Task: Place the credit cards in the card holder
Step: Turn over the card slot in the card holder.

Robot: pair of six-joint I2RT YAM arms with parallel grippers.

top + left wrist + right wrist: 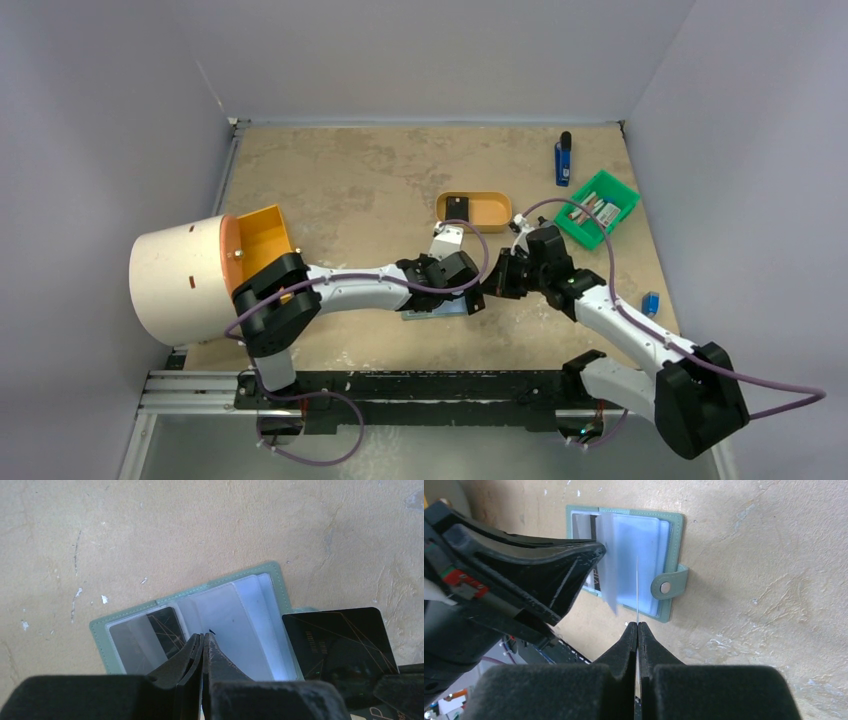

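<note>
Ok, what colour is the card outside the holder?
The card is black with thin gold lines; see left wrist view.

Little legible anywhere — the black card (pixel 340 640) carries mostly faint print, too blurred to read.

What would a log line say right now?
left claw: pinches clear sleeve | right claw: grips black card | card holder: open
</note>
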